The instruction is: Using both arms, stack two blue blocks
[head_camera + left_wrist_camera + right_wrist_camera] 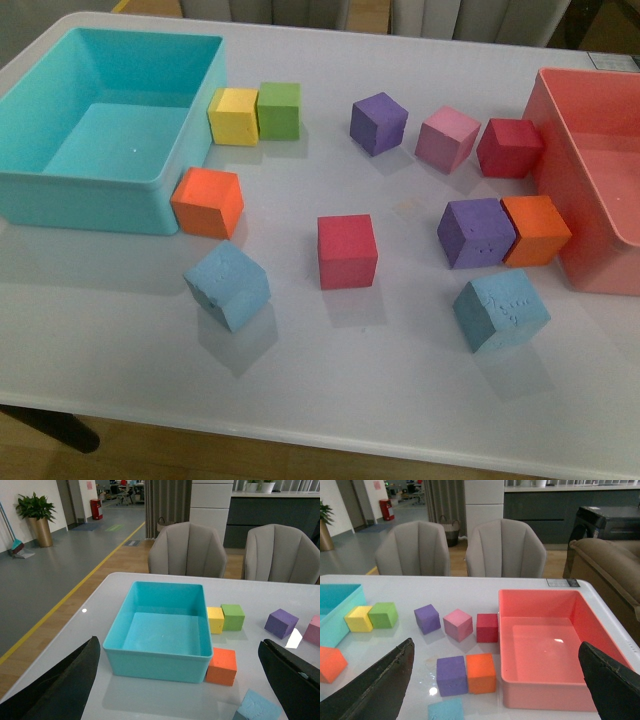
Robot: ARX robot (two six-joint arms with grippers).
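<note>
Two light blue blocks lie apart near the table's front. The left blue block sits tilted, in front of an orange cube; its corner shows in the left wrist view. The right blue block lies in front of a purple and an orange cube, its top visible in the right wrist view. Neither arm appears in the front view. My left gripper is held open and level, well back from the turquoise bin, nothing between its fingers. My right gripper is open too, held level and well back from the pink bin.
A turquoise bin stands at the left, a pink bin at the right. Orange, yellow, green, purple, pink, dark red, red, purple and orange cubes are scattered between.
</note>
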